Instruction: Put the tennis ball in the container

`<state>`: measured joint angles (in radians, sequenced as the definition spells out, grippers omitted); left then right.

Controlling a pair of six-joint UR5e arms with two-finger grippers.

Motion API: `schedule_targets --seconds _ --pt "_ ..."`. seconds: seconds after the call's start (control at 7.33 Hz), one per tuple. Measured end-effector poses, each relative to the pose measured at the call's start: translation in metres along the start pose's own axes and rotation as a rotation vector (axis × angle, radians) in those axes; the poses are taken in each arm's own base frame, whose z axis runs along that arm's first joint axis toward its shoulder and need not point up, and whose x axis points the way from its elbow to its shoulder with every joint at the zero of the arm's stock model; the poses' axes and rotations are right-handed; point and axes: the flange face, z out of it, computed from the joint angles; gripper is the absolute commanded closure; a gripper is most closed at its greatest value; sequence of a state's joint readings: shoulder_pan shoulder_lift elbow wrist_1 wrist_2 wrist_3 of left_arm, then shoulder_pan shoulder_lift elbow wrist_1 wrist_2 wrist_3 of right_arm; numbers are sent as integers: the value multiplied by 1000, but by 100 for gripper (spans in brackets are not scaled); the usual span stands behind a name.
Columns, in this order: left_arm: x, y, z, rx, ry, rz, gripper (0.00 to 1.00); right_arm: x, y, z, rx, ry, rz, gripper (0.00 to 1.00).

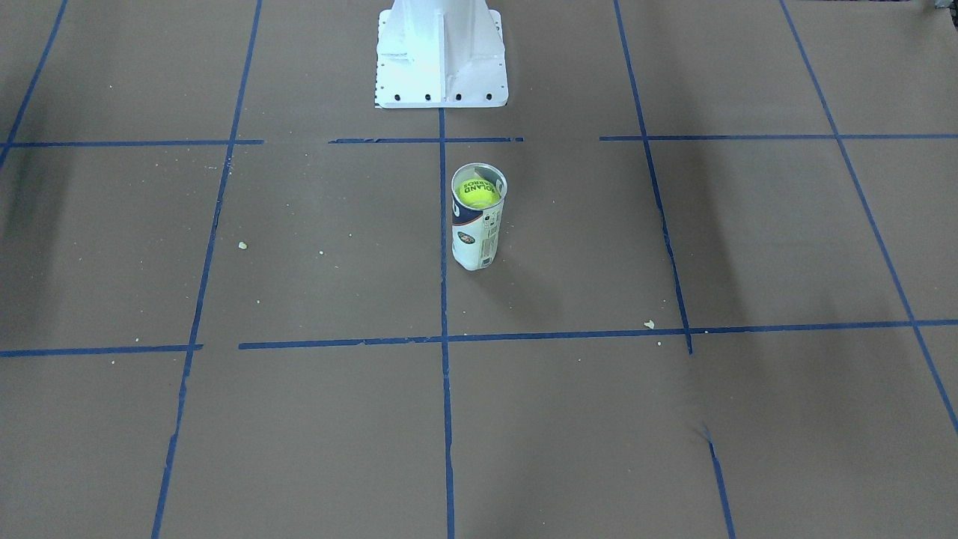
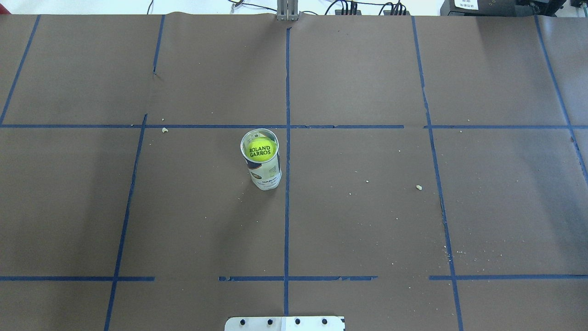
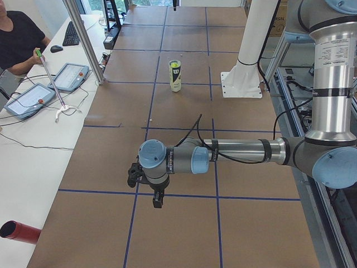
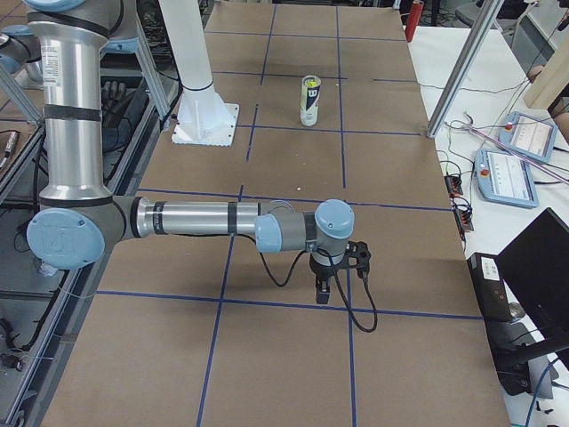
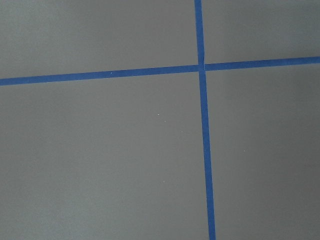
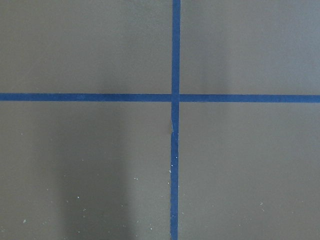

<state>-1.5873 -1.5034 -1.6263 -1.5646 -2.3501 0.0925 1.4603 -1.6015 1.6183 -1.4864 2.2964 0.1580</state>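
Across the whole scene spreads a wide table covered in brown paper (image 2: 367,220), marked into squares by strips of blue tape (image 2: 287,230). At the robot's edge of it stands one tall white metal pedestal (image 1: 441,52).

Two grey-and-silver arms reach over the paper at opposite ends of the table. The left arm (image 3: 240,151) stretches out level, with the left gripper (image 3: 158,200) pointing down well above the table. The right arm (image 4: 196,218) is posed alike, with the right gripper (image 4: 323,294) also pointing down well above the table. Each gripper shows only in a side view, so I cannot tell whether its jaws stand wide or narrow. Each wrist camera sees only bare paper and one tape crossing.

One slim clear plastic tube can with a white and navy label (image 2: 265,177) stands upright near the pedestal, just beside the centre tape line on the robot's left of it. Its top is uncovered.

One bright yellow-green fuzzy tennis ball (image 2: 262,148) sits inside this can, just below the rim, its dark "ROLAND GARROS" lettering facing up. It lies well apart from both grippers, touched by neither. The label hides what is lower in the can.

Several pale crumbs (image 2: 418,187) dot the paper.
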Motion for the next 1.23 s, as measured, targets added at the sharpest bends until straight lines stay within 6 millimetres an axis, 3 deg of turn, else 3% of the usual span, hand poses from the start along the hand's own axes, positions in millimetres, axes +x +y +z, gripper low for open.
schedule_targets --seconds 1.23 --pt "-9 1 -12 27 -4 -17 0 0 0 0 0 0 0 0"
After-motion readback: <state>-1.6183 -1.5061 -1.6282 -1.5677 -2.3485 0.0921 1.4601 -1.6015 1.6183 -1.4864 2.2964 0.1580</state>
